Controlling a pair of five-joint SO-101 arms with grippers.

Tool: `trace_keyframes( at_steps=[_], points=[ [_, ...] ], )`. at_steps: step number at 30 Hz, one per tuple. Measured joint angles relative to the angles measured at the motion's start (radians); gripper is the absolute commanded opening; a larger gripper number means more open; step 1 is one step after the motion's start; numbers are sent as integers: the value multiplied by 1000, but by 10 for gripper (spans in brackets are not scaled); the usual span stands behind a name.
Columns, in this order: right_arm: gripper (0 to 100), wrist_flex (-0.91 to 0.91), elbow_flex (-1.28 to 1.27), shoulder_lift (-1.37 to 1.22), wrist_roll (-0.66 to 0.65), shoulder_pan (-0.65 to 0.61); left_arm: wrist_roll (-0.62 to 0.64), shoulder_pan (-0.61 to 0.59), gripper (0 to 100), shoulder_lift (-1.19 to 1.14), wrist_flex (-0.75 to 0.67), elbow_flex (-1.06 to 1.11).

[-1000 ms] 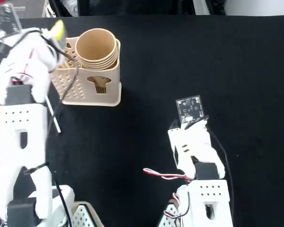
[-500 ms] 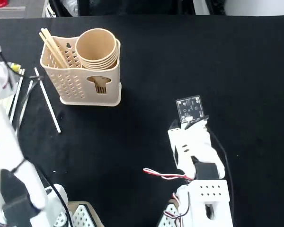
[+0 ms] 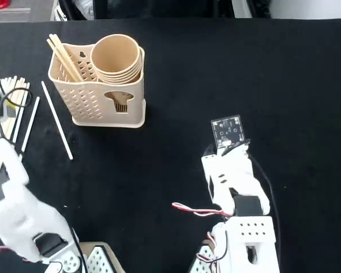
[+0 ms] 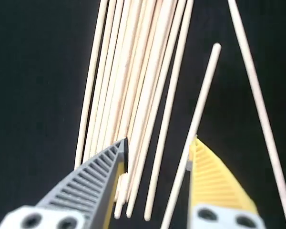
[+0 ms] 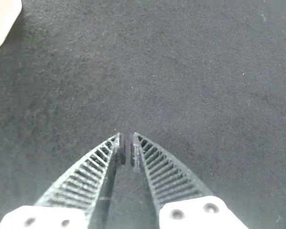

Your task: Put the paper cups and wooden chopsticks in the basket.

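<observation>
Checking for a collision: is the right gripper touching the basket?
Apart. The right wrist view shows bare table between the right gripper and the basket corner.

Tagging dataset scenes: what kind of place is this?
Probably a lab test bench, not a kitchen: a black-covered table, the white left arm and right arm at its near edge, and staged props, a basket holding paper cups, with loose chopsticks beside it.

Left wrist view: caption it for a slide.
Open left gripper poised over loose wooden chopsticks on the black table.

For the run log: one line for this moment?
left gripper: open over loose chopsticks | right gripper: shut | basket: paper cups, chopstick pair inside
</observation>
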State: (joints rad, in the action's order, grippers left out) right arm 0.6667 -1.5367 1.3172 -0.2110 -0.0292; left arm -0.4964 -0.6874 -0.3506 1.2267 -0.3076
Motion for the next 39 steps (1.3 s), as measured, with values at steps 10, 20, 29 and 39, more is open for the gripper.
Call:
trace_keyframes(
  at_steps=[10,20,29,39],
  points=[
    [42,0,0,0,0,0,51,66,217,-479,25,-497],
    [42,0,0,0,0,0,69,72,212,-818,68,-905],
    [42,0,0,0,0,0,12,86,37,-890,219,-1077],
    [42,0,0,0,0,0,-37,81,29,-896,405,-1244]
  ],
)
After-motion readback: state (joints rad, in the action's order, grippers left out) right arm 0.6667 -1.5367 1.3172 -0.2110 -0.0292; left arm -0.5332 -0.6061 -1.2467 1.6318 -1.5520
